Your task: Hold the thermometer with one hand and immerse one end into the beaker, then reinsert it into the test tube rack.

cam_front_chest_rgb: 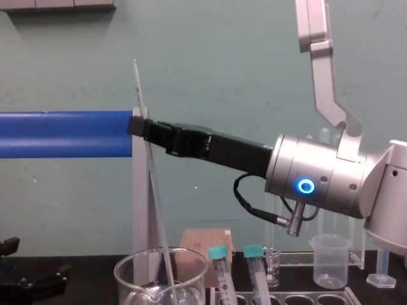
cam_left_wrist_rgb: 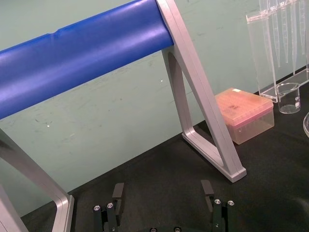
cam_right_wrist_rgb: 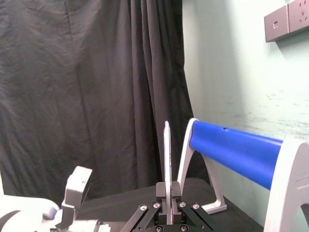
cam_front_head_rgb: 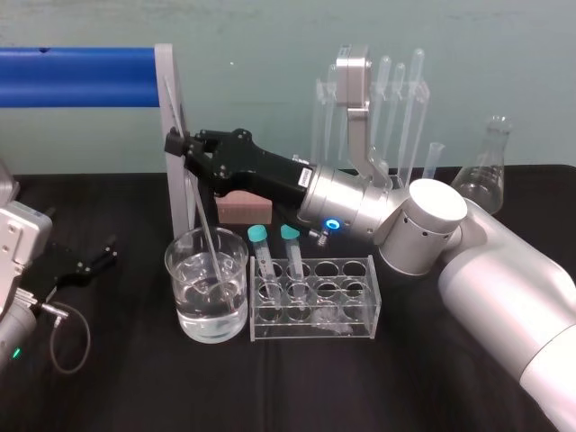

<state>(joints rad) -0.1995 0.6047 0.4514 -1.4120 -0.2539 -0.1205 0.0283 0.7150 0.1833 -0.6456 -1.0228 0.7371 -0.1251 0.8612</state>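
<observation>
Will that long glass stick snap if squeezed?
The thermometer looks like thin, stiff glass, so it would probably snap, not bend. Smooth and pinched high up by the right gripper, it might slide or swing against the beaker. The left gripper rests open, aside.

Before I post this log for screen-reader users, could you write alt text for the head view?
The right gripper holds the thermometer tilted, its lower end dipped into the beaker of clear liquid. To the beaker's right stands the test tube rack with two teal-capped tubes; the left gripper is parked, open, low at the left.
</observation>
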